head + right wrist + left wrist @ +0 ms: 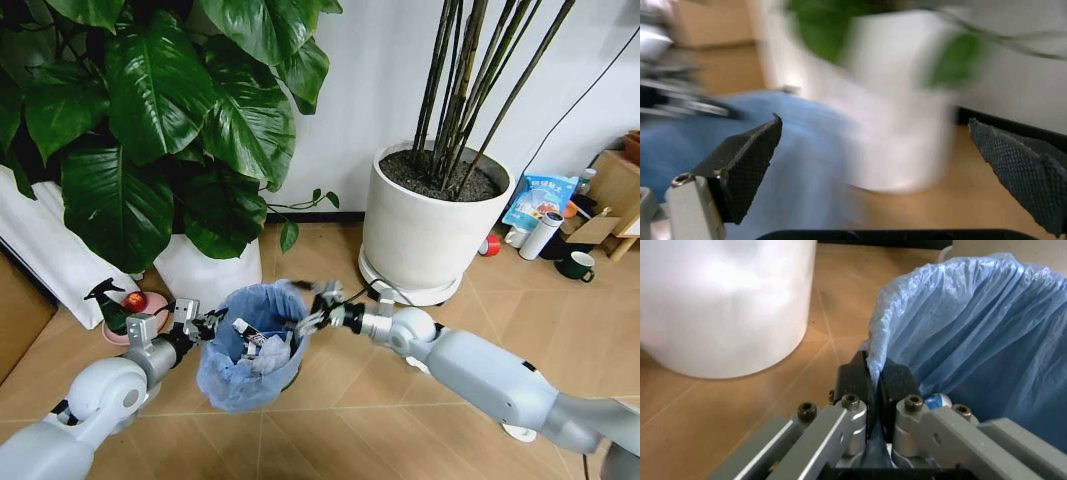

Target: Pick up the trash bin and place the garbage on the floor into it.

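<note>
Landmark: the trash bin (247, 350), lined with a crinkled light-blue bag, stands on the wooden floor (350, 420).
Broad-leaved plant pot (205, 272): white, just behind the bin toward its left.
Pink dish (150, 305): left of the bin, carrying a red object.
Left gripper (207, 324): at the bin's left rim; in the left wrist view its dark pads (855, 381) are pressed together on the bag-covered edge.
Garbage (262, 350): pale crumpled pieces lying inside the bin; single items are hard to tell apart.
Right gripper (318, 306): at the bin's right rim, fingers (747, 160) spread wide with nothing between them.
Large white pot (425, 235): behind the bin to its right, holding tall bare stems.
Dark green mug (577, 265): far right of the bin, near a white cylinder (542, 236).
</note>
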